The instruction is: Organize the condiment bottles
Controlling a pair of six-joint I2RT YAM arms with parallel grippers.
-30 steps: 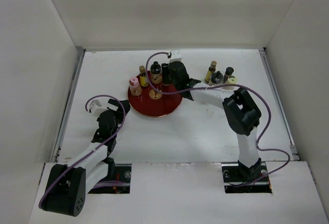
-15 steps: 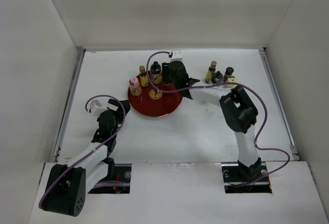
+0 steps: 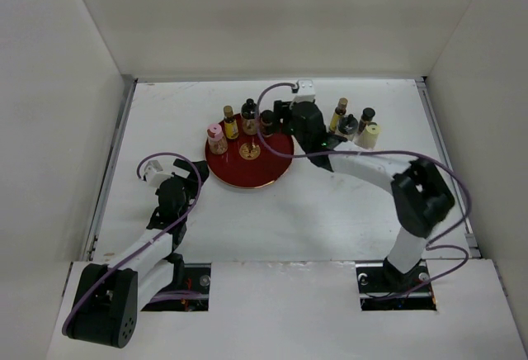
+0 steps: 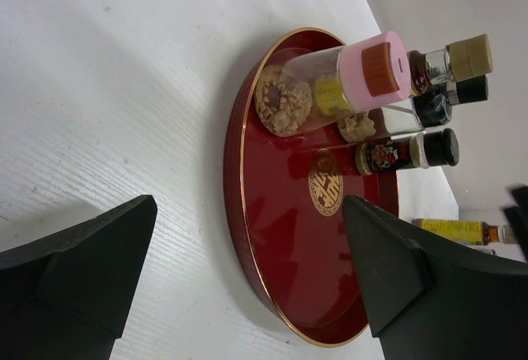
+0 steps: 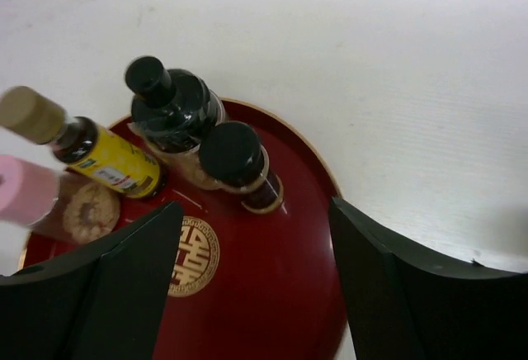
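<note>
Several condiment bottles stand at the back of the round red tray [image 3: 252,170]: a pink-capped jar [image 3: 217,139], a yellow-labelled bottle [image 3: 230,122], a round dark bottle [image 3: 249,116] and a small black-capped bottle [image 3: 267,120]. My right gripper [image 3: 290,125] is open just right of that small bottle [image 5: 235,158], touching nothing; its jaws [image 5: 254,221] stand wide over the tray [image 5: 272,294]. Several more bottles stand on the table to the right, among them an amber one [image 3: 338,114] and a pale yellow-capped one [image 3: 369,135]. My left gripper [image 3: 177,185] is held open above the table left of the tray [image 4: 280,236].
White walls close the table on the left, back and right. The right arm's elbow [image 3: 422,199] hangs over the right half of the table. The off-tray bottles stand close behind the right gripper's wrist.
My right gripper has opened, leaving the small black-capped bottle standing on the tray, and has drawn back to the right. The left arm has not moved.
</note>
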